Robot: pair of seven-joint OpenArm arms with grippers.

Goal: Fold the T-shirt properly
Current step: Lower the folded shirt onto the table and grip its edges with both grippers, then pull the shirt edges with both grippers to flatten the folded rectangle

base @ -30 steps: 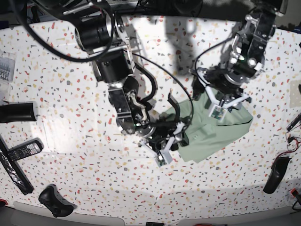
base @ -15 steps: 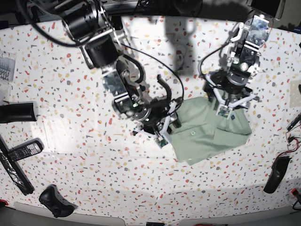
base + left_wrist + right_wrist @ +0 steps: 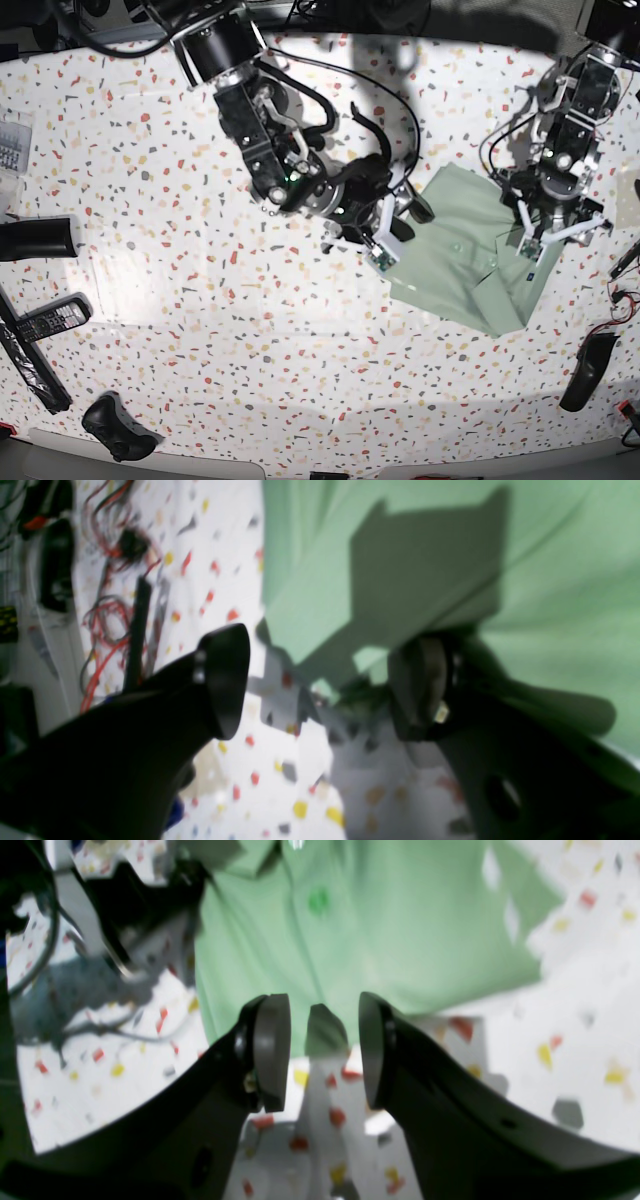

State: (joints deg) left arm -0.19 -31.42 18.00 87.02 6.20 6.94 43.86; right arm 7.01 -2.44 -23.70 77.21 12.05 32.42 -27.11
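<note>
Two claws [image 3: 322,1050] [image 3: 320,685], seemingly empty, beside T-shirt [image 3: 465,262]

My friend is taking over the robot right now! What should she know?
Left gripper: open, empty, at the T-shirt's edge.
Right gripper: open, empty, at the opposite edge.
T-shirt: lying in a compact folded shape on the speckled table, button facing up, between both grippers.
Done: folds look made.
Left: check the edges are neat, tidy if needed, then pull both arms away.

Bright overhead light, soft wrist views.
Both wrist pictures blur; hard arm shadows fall on the counter [image 3: 150,320] and shirt [image 3: 550,580]; base edges bow.
</note>
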